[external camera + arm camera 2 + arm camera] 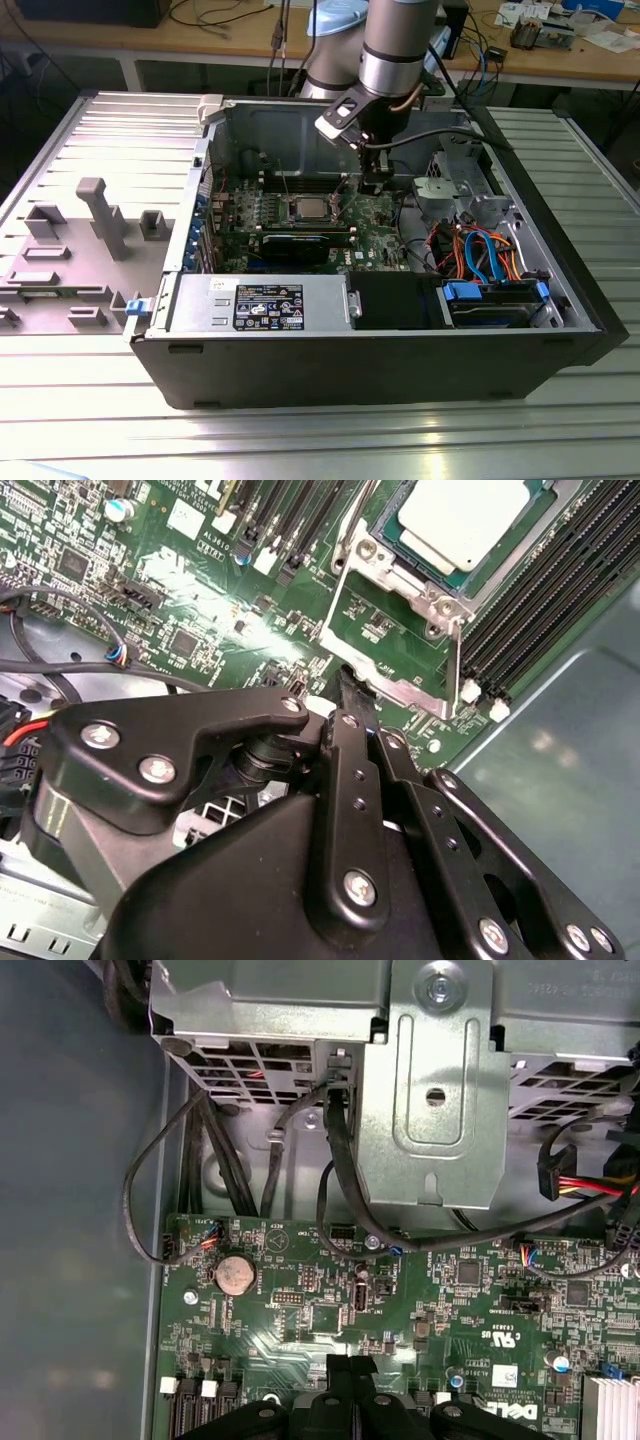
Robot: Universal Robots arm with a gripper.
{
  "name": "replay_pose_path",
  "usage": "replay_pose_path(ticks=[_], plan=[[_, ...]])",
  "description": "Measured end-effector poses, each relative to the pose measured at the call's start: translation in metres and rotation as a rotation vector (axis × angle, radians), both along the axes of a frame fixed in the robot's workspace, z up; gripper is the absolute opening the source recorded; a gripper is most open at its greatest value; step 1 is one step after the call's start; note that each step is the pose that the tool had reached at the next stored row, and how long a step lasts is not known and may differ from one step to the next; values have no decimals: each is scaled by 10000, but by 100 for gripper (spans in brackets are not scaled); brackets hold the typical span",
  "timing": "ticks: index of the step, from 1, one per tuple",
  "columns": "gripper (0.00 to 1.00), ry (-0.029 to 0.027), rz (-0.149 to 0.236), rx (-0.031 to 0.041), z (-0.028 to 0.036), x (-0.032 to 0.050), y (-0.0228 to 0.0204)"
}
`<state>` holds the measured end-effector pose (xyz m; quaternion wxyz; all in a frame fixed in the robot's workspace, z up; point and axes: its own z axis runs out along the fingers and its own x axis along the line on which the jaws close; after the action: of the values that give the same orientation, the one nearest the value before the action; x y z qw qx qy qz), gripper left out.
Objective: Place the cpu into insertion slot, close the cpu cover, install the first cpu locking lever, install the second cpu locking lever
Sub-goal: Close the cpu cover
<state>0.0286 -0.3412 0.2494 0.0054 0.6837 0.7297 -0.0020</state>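
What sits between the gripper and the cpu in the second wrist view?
In the second wrist view, the silvery socket frame and a patch of green board lie between the gripper and the cpu.

In the second wrist view the cpu [468,522] runs off the picture's edge, so part of its silvery top is out of frame. The black linkage of the end effector [348,685] hides the motherboard [200,600] beneath it, and its tip seems to overlap one corner of the cpu cover [400,687].

In the exterior view the cpu [310,208] is too small to tell how the cover lies around it. The arm [400,40] is cut off by the picture's edge.

In the first wrist view the end effector [351,1368], the drive cage [430,1080] and a finned heat sink [612,1405] are each cropped at the frame's border.
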Motion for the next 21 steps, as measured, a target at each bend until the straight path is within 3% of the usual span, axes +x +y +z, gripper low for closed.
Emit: replay_pose_path(ticks=[21], plan=[[11, 0, 0, 0, -7, -192, 0]])
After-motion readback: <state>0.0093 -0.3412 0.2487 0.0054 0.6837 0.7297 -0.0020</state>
